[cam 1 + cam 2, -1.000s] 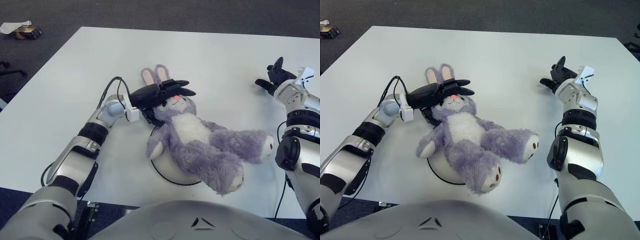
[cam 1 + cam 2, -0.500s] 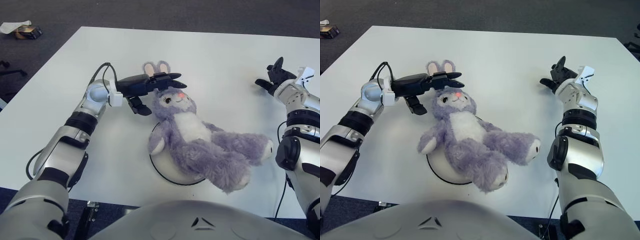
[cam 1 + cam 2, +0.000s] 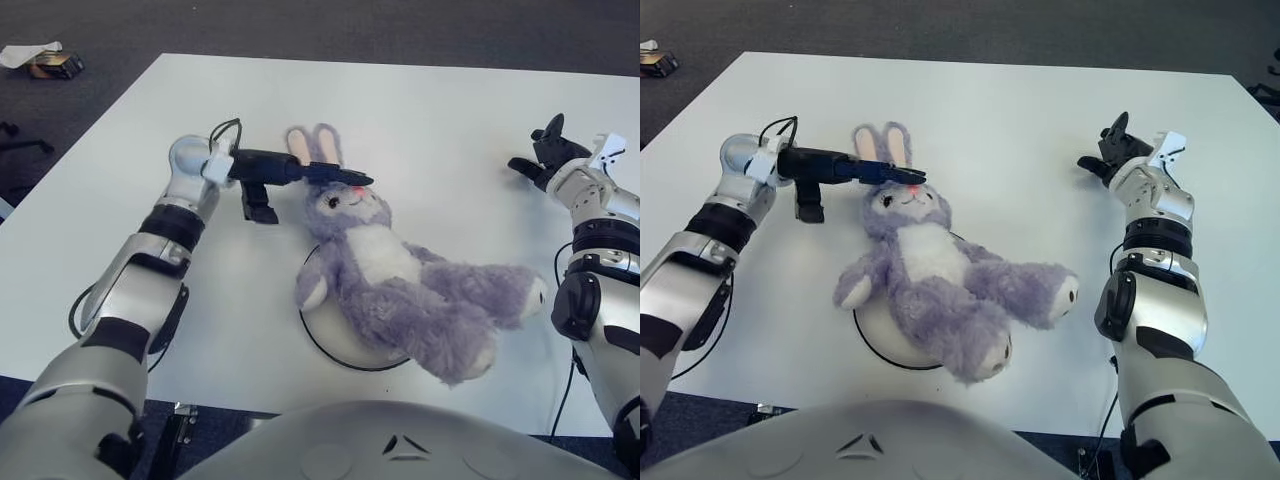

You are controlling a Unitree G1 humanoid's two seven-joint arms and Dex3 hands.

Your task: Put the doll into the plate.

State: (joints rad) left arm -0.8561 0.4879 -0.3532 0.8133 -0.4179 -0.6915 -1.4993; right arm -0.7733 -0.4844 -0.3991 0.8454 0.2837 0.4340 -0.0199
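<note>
A purple plush rabbit doll with a white belly lies on its back across a white plate, whose dark rim shows under its body. Its head and pink-lined ears point away from me, beyond the plate; its legs stretch to the right. My left hand is open, fingers stretched flat just above the doll's forehead and across the base of its ears, holding nothing. My right hand shows at the far right over the table, well away from the doll.
The white table spreads wide behind and to both sides of the doll. Beyond its far left corner, a small box with white paper lies on the dark floor. A black cable loops beside my left arm.
My left hand has let go of the doll's head and drawn back to the left, fingers straightening. The doll has settled lower onto the plate. The right hand has not moved.
</note>
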